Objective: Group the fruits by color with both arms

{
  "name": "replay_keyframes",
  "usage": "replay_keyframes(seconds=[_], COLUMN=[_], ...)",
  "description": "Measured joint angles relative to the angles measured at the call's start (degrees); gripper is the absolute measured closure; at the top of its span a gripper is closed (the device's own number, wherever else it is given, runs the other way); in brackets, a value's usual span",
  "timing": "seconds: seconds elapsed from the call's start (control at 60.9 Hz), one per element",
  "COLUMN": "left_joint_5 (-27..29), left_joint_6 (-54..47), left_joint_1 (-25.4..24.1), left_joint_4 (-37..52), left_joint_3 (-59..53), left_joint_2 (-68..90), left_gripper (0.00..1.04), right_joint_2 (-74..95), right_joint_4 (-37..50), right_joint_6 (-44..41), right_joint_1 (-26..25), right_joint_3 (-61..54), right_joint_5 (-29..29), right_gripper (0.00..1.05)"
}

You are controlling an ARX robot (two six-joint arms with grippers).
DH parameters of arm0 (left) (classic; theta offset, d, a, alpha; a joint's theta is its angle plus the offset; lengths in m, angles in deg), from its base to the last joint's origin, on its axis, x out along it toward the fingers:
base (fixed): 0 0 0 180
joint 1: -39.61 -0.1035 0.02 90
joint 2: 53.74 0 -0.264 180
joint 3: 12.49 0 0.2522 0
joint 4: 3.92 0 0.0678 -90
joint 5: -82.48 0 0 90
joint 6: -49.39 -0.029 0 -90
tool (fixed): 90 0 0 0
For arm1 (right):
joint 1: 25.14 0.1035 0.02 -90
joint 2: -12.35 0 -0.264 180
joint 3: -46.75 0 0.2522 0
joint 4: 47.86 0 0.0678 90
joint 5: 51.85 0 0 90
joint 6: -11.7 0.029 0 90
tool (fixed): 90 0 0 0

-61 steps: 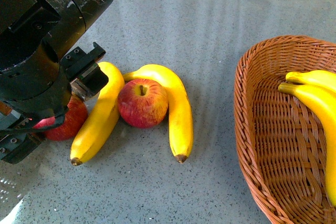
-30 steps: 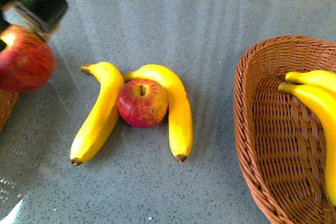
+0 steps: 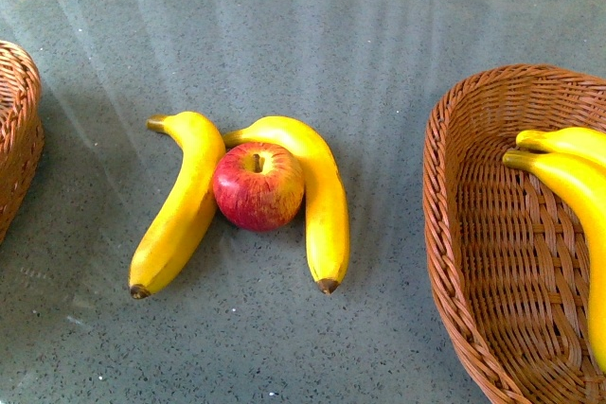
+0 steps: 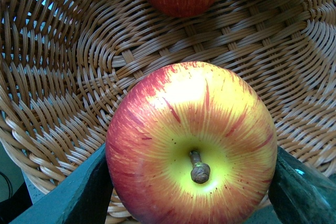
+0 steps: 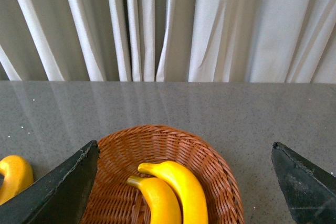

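Front: down onto table (image 3: 379, 44).
Left wrist: close over apple (image 4: 191, 145).
Right wrist: toward curtains (image 5: 157, 24) (basket (image 5: 210, 161) shared with front).

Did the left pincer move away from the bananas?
Yes. The left pincer swung left, away from the left banana and out of the front view. It now grips an apple over a wicker basket.

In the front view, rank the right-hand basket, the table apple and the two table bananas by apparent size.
1. Right-hand basket, cropped by the frame yet largest.
2. Left banana and right banana, about alike, so unranked.
3. Table apple, smallest.
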Motion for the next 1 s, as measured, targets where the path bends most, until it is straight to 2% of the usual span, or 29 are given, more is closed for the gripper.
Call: replay_keyframes(seconds=[0.279,0.345,0.411,0.46,0.526,0.821,1.002], left_joint_5=[-0.6,-0.6,-0.6,-0.7,0.1,2.3,-1.8], left_joint_6=[-0.2,-0.3,-0.3,-0.3,-0.6,-10.7,-15.9], left_joint_1=[-1.7,-1.9,-2.0,-1.9,-1.0,12.1,20.9], left_joint_4=[2.8,2.9,3.1,3.3,3.2,8.7,12.6], left_joint_3=[-1.9,-2.2,-2.6,-2.7,-2.7,4.1,11.5], left_joint_2=[1.9,2.0,2.0,2.0,1.7,3.7,11.2], left_gripper=[0.34,0.23,0.18,0.08,0.1,0.09,0.09], right_joint_2=[0.0,0.0,0.0,0.0,0.0,0.0,0.0], right_joint_4=[0.0,0.0,0.0,0.0,0.0,0.0,0.0], right_joint_6=[0.0,0.0,0.0,0.0,0.0,0.0,0.0], right_joint_1=[0.0,0.0,0.0,0.0,0.0,0.0,0.0], right_joint_3=[0.0,0.0,0.0,0.0,0.0,0.0,0.0], right_joint_5=[0.0,0.0,0.0,0.0,0.0,0.0,0.0], right_gripper=[0.09,0.09,0.09,0.09,0.09,0.09,0.09])
